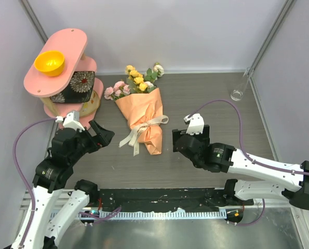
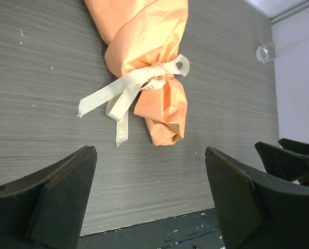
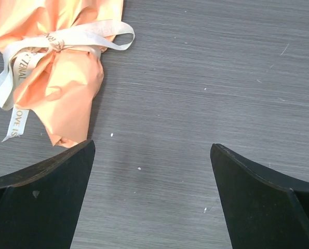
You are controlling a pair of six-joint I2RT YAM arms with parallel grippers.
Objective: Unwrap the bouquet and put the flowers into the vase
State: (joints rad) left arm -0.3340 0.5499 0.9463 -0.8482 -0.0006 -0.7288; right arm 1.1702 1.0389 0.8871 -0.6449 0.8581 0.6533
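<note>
**Operator:** Top view: surface and enclosure?

**Technician:** A grey wood-grain counter [image 1: 211,109], enclosed by pale walls [image 1: 170,31] on three sides. At the far left stands one pink tiered stand [image 1: 66,44]. It carries one orange bowl [image 1: 49,62] on top and one black floral-patterned box [image 1: 74,85] below.

**Operator:** Task items, counted?

**Technician:** One bouquet [image 1: 141,116] lies flat at mid-counter, between the two arms. Its flowers [image 1: 136,80] point toward the far wall and the twisted paper tail points toward the arm bases. One cream ribbon [image 1: 138,132] ties the paper. One clear vase [image 1: 240,88] is near the far right corner, close to the right wall and well apart from the bouquet.

**Operator:** End effectors in that view?

**Technician:** Two. The left end effector [image 1: 103,136] is left of the paper tail and the right end effector [image 1: 189,134] is right of it. Neither touches the bouquet.

**Operator:** Left wrist view?

**Technician:** The jaws stand wide apart over bare counter and nothing is between them. The tied tail and the ribbon ends lie ahead of the fingers, clear of both. The vase base shows at the upper right edge.

**Operator:** Right wrist view?

**Technician:** The jaws are spread fully and hold nothing. The paper tail lies ahead and to the left, near the left finger. There is no contact there.
</note>
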